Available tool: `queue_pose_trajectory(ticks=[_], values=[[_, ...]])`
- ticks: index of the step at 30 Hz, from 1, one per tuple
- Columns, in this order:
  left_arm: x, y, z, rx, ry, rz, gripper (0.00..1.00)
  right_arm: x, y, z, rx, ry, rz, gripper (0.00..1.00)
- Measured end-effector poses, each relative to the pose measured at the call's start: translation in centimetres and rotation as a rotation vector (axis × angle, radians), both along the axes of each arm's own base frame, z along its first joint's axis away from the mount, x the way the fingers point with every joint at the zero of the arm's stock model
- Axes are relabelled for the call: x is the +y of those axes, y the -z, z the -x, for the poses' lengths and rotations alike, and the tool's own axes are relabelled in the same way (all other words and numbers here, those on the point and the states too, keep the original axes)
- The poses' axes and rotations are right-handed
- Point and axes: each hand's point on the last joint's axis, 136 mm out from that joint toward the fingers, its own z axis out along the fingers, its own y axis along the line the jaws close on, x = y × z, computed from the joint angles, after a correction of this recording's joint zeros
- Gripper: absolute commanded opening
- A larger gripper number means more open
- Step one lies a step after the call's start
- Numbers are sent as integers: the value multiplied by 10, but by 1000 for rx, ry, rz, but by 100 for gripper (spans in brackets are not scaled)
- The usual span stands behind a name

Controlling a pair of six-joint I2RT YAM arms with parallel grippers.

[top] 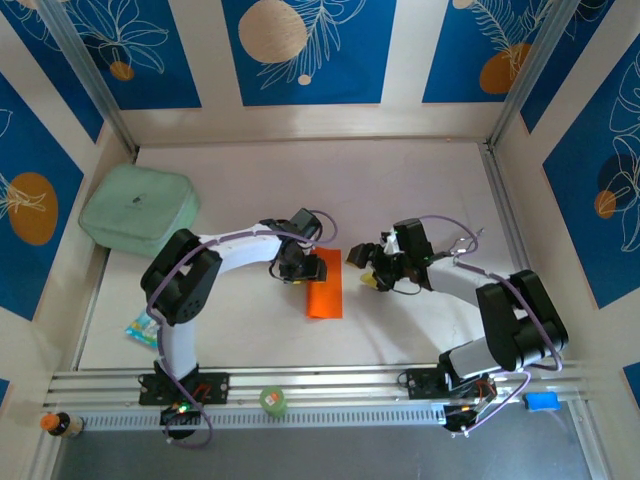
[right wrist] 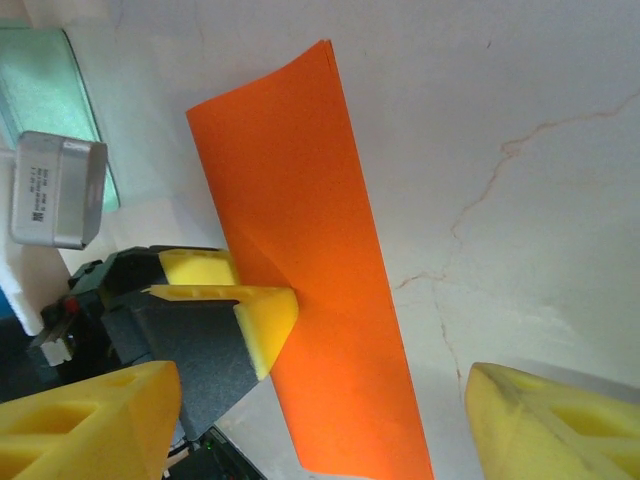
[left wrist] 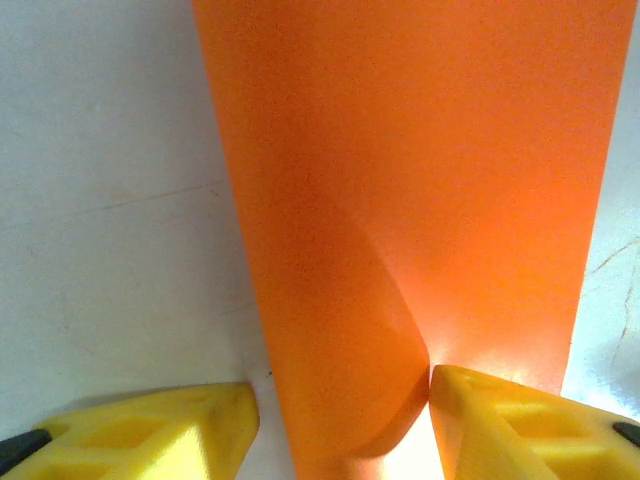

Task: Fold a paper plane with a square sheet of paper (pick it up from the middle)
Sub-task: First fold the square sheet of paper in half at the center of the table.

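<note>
Progress: sitting early, going by the shape of the paper. Finding the square sheet of paper [top: 324, 292] lying on the table [top: 420, 190] between the two arms, showing as a narrow orange strip, apparently doubled over once along its length and not tapering to any point. Catching, through the left wrist camera, a rounded swell in the upper layer, curving over instead of lying flat, so judging the fold as laid but not yet pressed sharp. Noticing one end of the strip standing slightly curled up off the table in the right wrist view.

Straddling the strip's left edge, toward its far end, with the left gripper [top: 303, 266]: jaws standing parted, not clamping, one yellow finger [left wrist: 520, 420] touching the swell, the other [left wrist: 150, 430] sitting just clear of the paper. Hanging just beside the strip's right edge, the right gripper [top: 363, 268]: jaws spread wide, gripping nothing, held over bare table.

Leaving, by this reading, most of the work ahead: flattening the centre crease, turning the front corners in for a nose, folding the wings down. Sitting well apart from all this, at the far left of the table, a pale green pad [top: 140, 210].
</note>
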Motion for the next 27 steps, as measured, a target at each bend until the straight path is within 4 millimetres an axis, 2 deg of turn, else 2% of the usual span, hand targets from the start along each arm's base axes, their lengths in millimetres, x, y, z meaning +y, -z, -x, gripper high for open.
queue_pose_trajectory(ticks=[9,27], values=[[0,0,0,1,-1,-2,51,3,5,3,11,-14,8,65],[0,1,-1,15,16,-19,56,-7,7,0,7,26,52,67]])
